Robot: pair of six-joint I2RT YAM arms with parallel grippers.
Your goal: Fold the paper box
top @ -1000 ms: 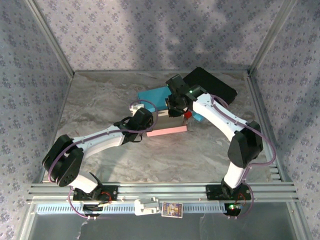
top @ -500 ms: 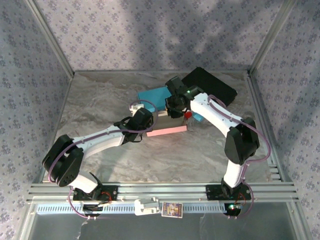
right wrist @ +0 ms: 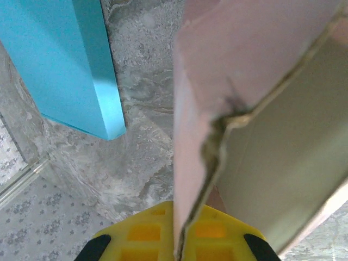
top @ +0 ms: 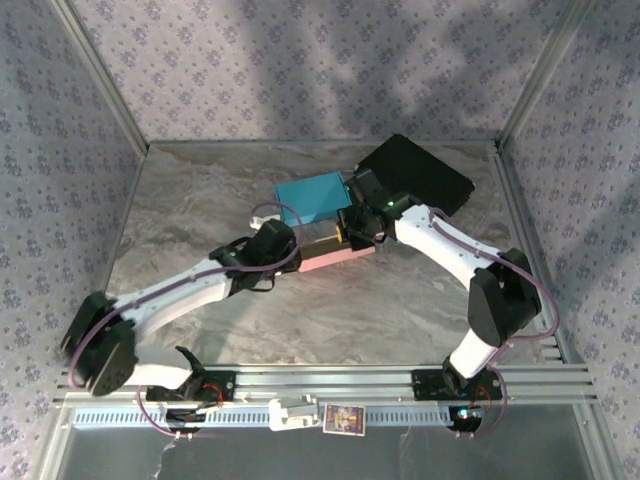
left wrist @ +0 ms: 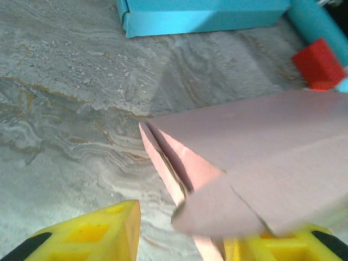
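The pink paper box (top: 338, 257) lies mid-table, partly folded, between my two grippers. In the left wrist view the paper box (left wrist: 255, 157) shows a folded corner and loose flaps reaching down between my yellow fingers (left wrist: 87, 239). My left gripper (left wrist: 182, 247) stands open at the box's left end (top: 293, 252), and the flap lies against its right finger. My right gripper (top: 352, 232) is at the box's far side. In its wrist view the right gripper (right wrist: 187, 239) is shut on the edge of a pink box wall (right wrist: 217, 81) whose grey inside faces right.
A teal box (top: 310, 198) lies just behind the paper box, close to both grippers (right wrist: 60, 60). A black flat object (top: 418, 178) sits at the back right. A red block (left wrist: 319, 64) and a teal cylinder (left wrist: 321, 27) lie beyond the paper box.
My right gripper has closed on the box wall and shifted slightly down. My left gripper has opened, and the left arm's elbow has dropped toward the near left.
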